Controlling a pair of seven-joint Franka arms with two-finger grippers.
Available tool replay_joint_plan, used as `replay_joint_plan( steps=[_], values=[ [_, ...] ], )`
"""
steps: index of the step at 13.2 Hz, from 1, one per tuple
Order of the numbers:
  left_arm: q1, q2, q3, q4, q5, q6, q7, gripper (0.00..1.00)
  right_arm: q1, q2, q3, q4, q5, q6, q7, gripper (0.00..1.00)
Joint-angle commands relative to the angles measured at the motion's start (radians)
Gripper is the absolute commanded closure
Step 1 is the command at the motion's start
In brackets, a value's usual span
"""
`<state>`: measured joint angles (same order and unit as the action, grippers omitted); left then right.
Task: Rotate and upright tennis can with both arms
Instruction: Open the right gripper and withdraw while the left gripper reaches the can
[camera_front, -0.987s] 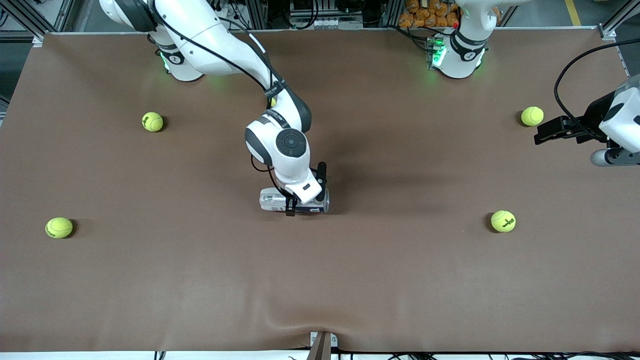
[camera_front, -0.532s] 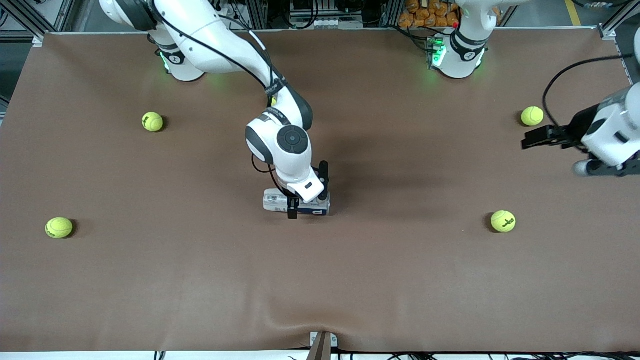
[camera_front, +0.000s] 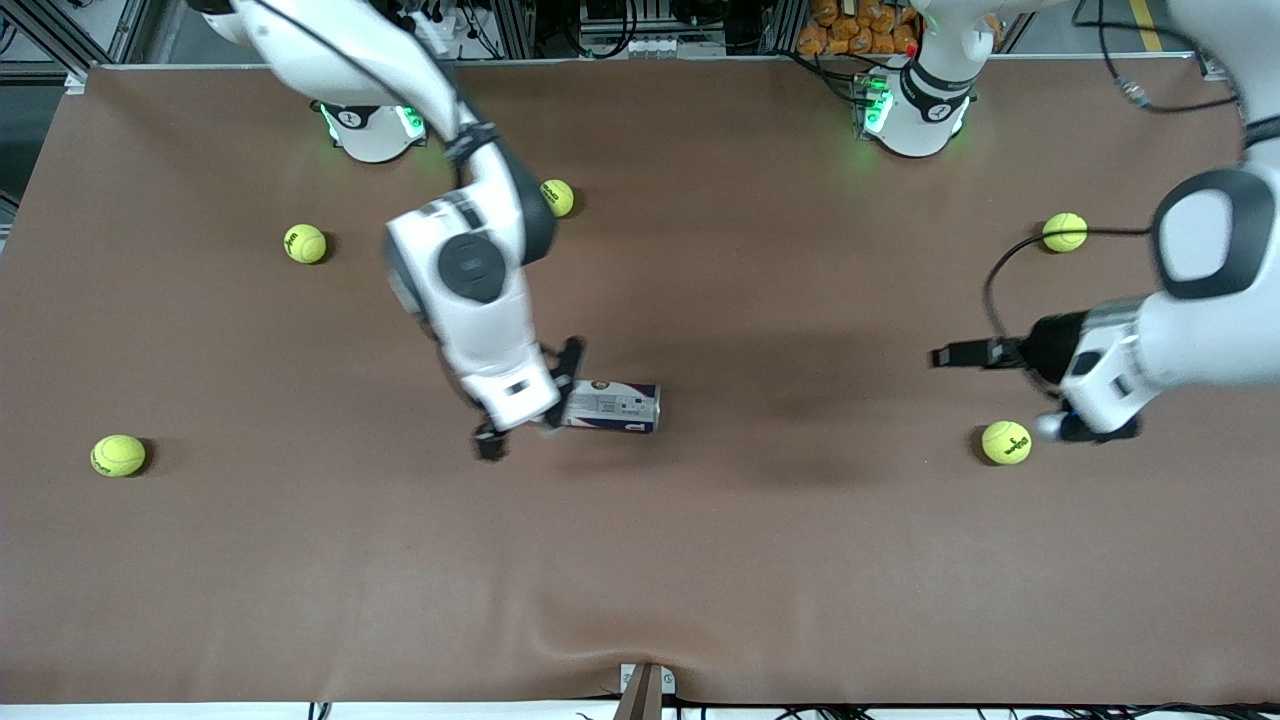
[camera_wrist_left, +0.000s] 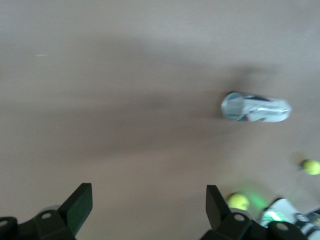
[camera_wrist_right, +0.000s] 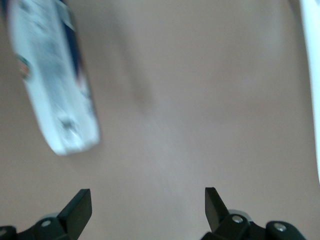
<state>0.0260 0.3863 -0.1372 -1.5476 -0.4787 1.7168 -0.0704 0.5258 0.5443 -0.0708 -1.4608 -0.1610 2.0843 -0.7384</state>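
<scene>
The tennis can (camera_front: 612, 406) lies on its side on the brown table, white and dark-blue label showing. My right gripper (camera_front: 530, 400) is open and empty, just off the can's end that points toward the right arm's end of the table. In the right wrist view the can (camera_wrist_right: 52, 80) lies clear of the open gripper (camera_wrist_right: 147, 205). My left gripper (camera_front: 950, 355) is open and empty, over the table toward the left arm's end, pointing at the can. The left wrist view shows the can (camera_wrist_left: 256, 107) well away from the open gripper (camera_wrist_left: 148, 200).
Several yellow-green tennis balls lie around: one (camera_front: 1006, 442) close under the left arm's hand, one (camera_front: 1064, 232) farther back, one (camera_front: 557, 197) by the right arm, and two (camera_front: 305, 243) (camera_front: 118, 455) toward the right arm's end.
My right gripper has opened, let go of the can and pulled back toward the right arm's end. My left arm has swung in from the table's end toward the can.
</scene>
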Motion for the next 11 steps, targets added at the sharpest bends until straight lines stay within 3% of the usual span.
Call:
replay_joint_plan(
  steps=[1, 5, 11],
  values=[
    [-0.061, 0.083, -0.005, 0.018, -0.104, 0.099, 0.014, 0.0, -0.128, -0.076, 0.022, -0.032, -0.005, -0.042, 0.014, 0.0],
    [-0.167, 0.199, -0.005, -0.003, -0.357, 0.184, 0.012, 0.0, -0.263, -0.154, 0.022, -0.053, 0.0, -0.099, 0.055, 0.0],
    [-0.322, 0.321, -0.005, -0.068, -0.685, 0.418, 0.061, 0.02, -0.397, -0.352, 0.022, -0.112, 0.046, -0.285, 0.355, 0.0]
  ],
)
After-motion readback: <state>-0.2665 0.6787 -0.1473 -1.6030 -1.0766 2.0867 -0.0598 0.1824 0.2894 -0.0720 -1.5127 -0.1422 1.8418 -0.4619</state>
